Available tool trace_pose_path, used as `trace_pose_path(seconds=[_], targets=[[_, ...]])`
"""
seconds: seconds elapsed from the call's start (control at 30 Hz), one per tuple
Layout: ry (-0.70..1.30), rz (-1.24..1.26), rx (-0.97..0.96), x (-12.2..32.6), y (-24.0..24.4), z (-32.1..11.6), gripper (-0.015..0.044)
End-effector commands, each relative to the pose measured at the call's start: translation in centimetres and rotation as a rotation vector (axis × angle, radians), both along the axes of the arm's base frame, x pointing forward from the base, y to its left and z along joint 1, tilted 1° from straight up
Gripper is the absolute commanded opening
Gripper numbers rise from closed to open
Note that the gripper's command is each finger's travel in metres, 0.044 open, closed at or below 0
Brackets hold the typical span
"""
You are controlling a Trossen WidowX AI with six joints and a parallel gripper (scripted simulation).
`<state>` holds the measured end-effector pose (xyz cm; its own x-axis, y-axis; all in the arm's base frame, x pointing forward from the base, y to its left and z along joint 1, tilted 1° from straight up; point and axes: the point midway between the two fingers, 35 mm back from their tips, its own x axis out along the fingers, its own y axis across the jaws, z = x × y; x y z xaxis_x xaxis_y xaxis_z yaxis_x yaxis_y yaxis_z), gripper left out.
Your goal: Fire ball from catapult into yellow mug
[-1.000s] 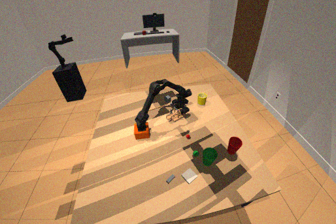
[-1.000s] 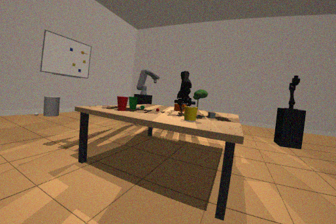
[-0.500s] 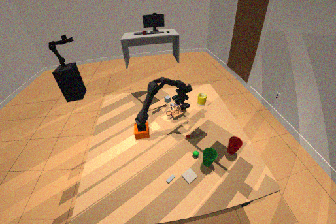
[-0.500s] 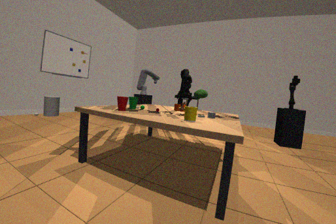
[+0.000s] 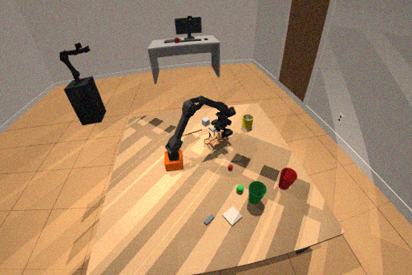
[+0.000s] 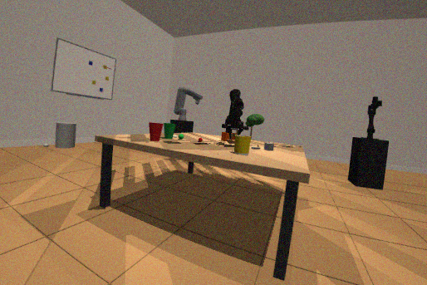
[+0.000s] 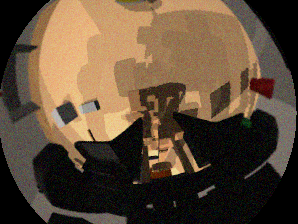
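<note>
The wooden catapult (image 5: 212, 141) (image 7: 155, 131) stands on the table under my gripper (image 5: 222, 134) (image 7: 157, 117). The gripper points down and is shut on a part of the catapult; which part is hard to tell. The yellow mug (image 5: 248, 122) (image 6: 242, 145) stands upright beyond the catapult, and its edge shows at the top of the wrist view (image 7: 131, 1). A small red ball (image 5: 230, 167) (image 6: 200, 140) and a larger green ball (image 5: 240, 188) (image 6: 181, 136) lie on the table. The catapult's cup is too small to make out.
A red mug (image 5: 287, 179) (image 6: 155, 131) (image 7: 262, 87) and a green mug (image 5: 256, 192) (image 6: 169, 130) stand off to one side. A grey-blue cube (image 5: 205, 122) (image 6: 268, 146) (image 7: 65, 114) is near the catapult. A white pyramid (image 5: 232, 216) and a grey block (image 5: 208, 219) lie farther off.
</note>
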<state>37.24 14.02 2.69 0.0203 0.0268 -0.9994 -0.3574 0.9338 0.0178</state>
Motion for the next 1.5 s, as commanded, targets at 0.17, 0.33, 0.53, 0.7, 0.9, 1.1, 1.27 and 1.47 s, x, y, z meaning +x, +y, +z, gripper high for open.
trace_pose_path(seconds=[0.17,0.33,0.53,0.7,0.9,1.1,1.27,1.47], targets=[[-0.009,0.000,0.003,0.1,0.1,-1.0,0.0000],[-0.009,0.000,0.003,0.1,0.1,-1.9,0.0000],[0.000,0.001,0.000,0.0,0.0,-2.1,0.0000],[0.000,0.001,0.000,0.0,0.0,-2.1,0.0079],[0.000,0.001,0.000,0.0,0.0,-2.1,0.0236],[0.000,0.001,0.000,0.1,0.0,-1.1,0.0394],[0.002,0.001,-0.001,-0.4,-0.3,6.8,0.0440],[-0.005,-0.003,0.001,-0.3,-0.2,6.9,0.0440]])
